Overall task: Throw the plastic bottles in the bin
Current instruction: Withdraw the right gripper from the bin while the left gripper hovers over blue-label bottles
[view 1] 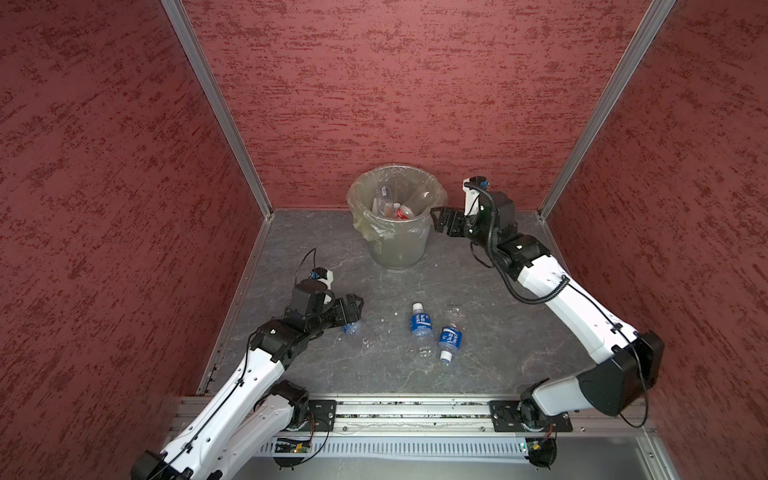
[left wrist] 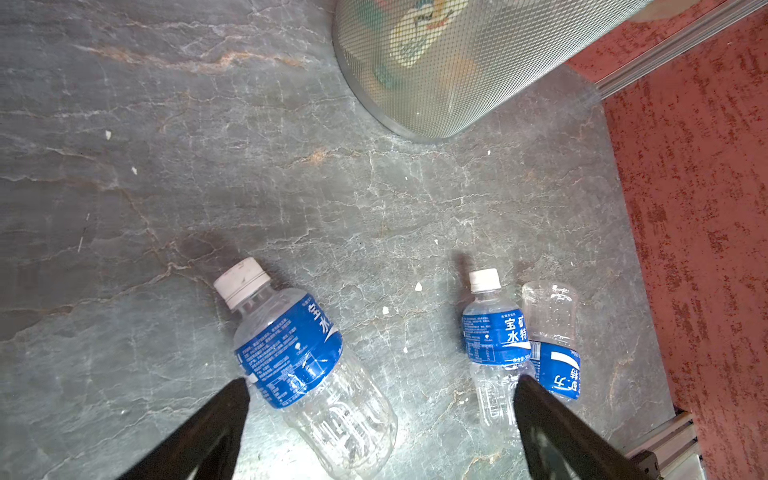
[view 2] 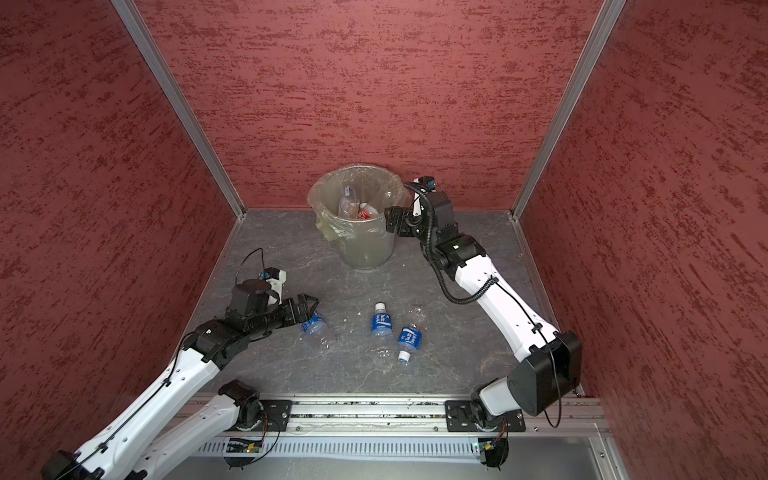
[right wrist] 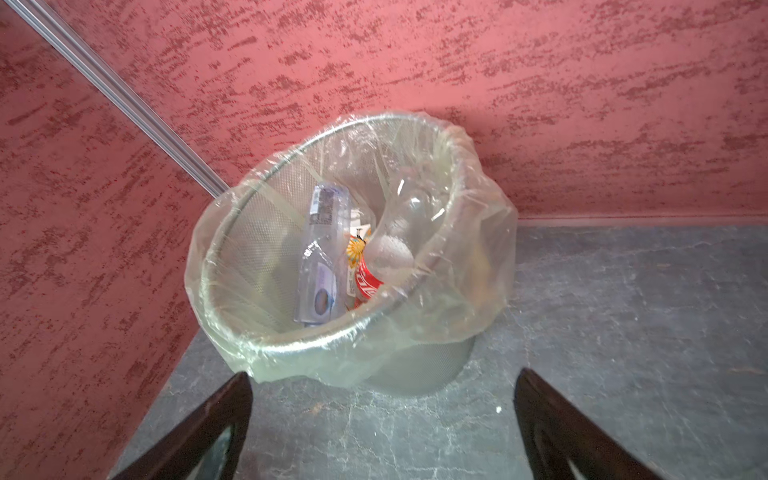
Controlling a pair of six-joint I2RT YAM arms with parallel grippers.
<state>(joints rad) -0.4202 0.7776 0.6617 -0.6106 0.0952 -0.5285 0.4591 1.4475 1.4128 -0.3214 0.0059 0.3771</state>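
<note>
Grey floor (view 1: 457,274), left gripper (view 1: 356,309) splayed over bottle (view 1: 357,333)

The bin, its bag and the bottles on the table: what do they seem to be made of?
Bin: probably fine metal mesh, dull grey; a woven grid shows on its wall.
Bag: thin glossy plastic film, translucent and wrinkled.
Bottles: clear glossy plastic, likely thin; see-through ribbed walls.
</note>
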